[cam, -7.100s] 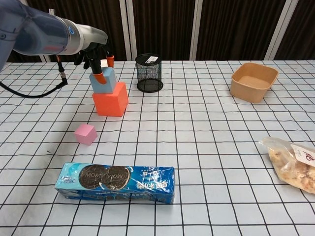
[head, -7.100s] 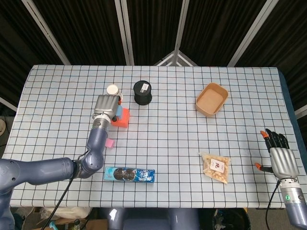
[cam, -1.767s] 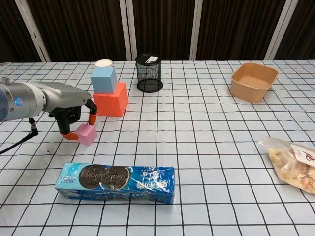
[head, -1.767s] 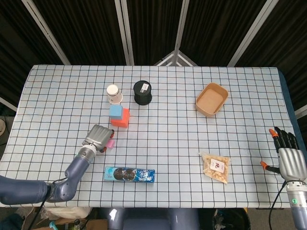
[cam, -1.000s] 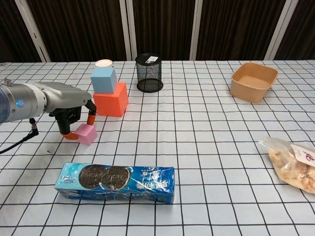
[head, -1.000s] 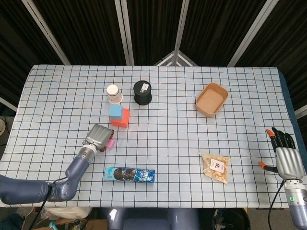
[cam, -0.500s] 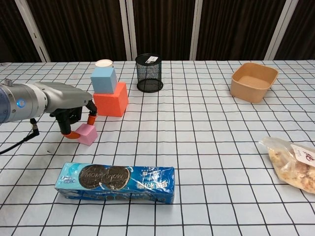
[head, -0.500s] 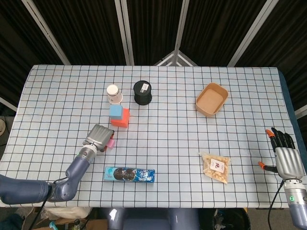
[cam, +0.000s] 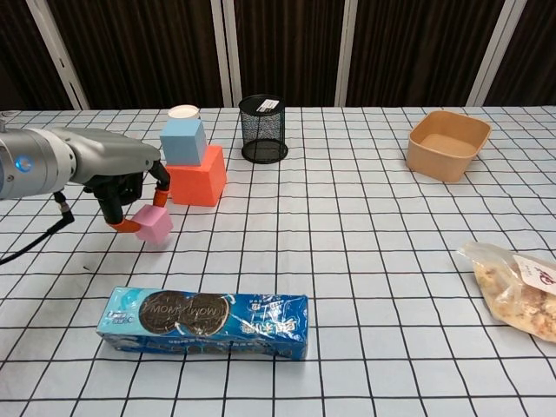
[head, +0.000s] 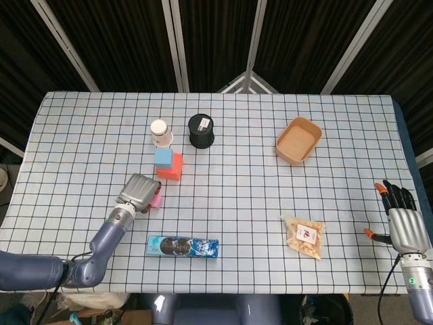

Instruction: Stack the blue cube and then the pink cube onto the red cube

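My left hand point(cam: 122, 193) pinches the pink cube point(cam: 153, 224), near the blue cube point(cam: 182, 141) atop the red cube point(cam: 196, 176). My right hand point(head: 403, 225) is spread, holding nothing.

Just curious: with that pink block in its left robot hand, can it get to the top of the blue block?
Probably yes. The left robot hand holds the pink cube just beside the stack, and nothing sits above the blue cube.

Glossy blue-grey arms, silver hands point(head: 138, 190) (orange fingertips point(cam: 128, 227)), black cable trailing from left wrist
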Motion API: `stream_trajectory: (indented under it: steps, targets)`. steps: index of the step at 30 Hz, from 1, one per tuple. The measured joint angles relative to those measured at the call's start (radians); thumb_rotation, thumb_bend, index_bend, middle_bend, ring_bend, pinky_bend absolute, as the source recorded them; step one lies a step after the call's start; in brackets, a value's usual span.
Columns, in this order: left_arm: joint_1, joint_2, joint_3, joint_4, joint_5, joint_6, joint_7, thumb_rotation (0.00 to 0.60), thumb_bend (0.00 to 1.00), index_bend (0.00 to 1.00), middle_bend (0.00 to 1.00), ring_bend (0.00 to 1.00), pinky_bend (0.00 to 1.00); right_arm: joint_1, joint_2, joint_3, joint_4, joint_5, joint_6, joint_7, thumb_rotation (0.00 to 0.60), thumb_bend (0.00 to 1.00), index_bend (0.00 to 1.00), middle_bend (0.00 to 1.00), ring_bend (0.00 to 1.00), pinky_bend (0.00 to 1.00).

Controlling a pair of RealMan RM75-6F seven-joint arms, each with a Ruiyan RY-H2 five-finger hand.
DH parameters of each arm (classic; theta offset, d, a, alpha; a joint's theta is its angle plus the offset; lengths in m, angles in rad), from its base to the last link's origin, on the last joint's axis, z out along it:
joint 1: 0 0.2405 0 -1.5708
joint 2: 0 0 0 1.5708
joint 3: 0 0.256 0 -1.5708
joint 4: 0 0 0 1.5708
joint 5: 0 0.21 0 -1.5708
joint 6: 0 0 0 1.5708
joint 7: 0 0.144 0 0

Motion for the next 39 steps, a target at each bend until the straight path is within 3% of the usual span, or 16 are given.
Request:
stream_trajectory:
  steps: [8, 17, 27, 33, 39]
  targets:
    - [-0.036, 0.113, -0.076, -0.135, -0.092, 0.050, 0.020, 0.600, 0.36, 0.45, 0.85, 0.69, 0.74, 0.000, 0.002, -0.001, 0.000, -0.003, 0.000, 0.006, 0.600, 0.09, 0.01, 0.04, 0.03, 0.04]
    - [-0.126, 0.184, -0.186, -0.191, -0.317, 0.098, 0.067, 0.600, 0.36, 0.45, 0.85, 0.69, 0.74, 0.001, 0.000, -0.002, 0.002, -0.002, -0.004, 0.000, 0.600, 0.09, 0.01, 0.04, 0.03, 0.04]
    - [-0.268, 0.111, -0.291, -0.046, -0.583, 0.173, 0.161, 0.600, 0.36, 0.45, 0.85, 0.69, 0.74, 0.003, -0.004, 0.002, 0.007, 0.008, -0.007, -0.011, 0.600, 0.09, 0.01, 0.04, 0.03, 0.04]
    - [-0.312, 0.059, -0.325, 0.046, -0.653, 0.206, 0.218, 0.600, 0.36, 0.45, 0.85, 0.69, 0.74, 0.004, -0.005, 0.005, 0.013, 0.019, -0.015, -0.010, 0.600, 0.09, 0.01, 0.04, 0.03, 0.04]
    - [-0.319, 0.026, -0.325, 0.103, -0.669, 0.199, 0.254, 0.600, 0.36, 0.45, 0.85, 0.69, 0.74, 0.003, -0.006, 0.007, 0.017, 0.024, -0.017, -0.009, 0.600, 0.09, 0.01, 0.04, 0.03, 0.04]
